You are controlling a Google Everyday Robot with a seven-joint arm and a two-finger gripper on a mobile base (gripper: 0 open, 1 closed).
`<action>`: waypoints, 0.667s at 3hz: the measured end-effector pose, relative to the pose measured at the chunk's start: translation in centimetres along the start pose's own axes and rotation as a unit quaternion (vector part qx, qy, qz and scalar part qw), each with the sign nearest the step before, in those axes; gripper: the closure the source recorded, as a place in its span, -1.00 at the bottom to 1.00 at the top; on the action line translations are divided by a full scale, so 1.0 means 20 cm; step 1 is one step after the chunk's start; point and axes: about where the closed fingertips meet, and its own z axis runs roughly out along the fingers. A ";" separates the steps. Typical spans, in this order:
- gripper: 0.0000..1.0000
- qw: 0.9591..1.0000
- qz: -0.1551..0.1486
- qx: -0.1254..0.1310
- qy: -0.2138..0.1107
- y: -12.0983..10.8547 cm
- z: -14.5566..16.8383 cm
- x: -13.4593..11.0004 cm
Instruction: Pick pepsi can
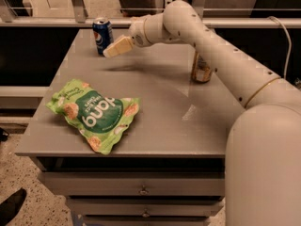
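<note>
The pepsi can (103,35) is dark blue with a round logo and a silver top. It stands upright at the far left of the grey table (160,102). My gripper (114,48) hangs above the table just right of the can, its pale fingers pointing left and down toward it. It holds nothing. The white arm reaches in from the right.
A gold can (201,69) stands at the far right of the table, partly hidden behind my arm. A green snack bag (94,113) lies flat at the front left. Drawers sit under the tabletop. A rail runs behind the table.
</note>
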 end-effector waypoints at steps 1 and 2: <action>-1.00 1.000 0.009 -0.005 -0.011 -0.03 0.17 -0.06; -0.95 1.000 0.016 -0.010 -0.008 -0.04 0.26 -0.12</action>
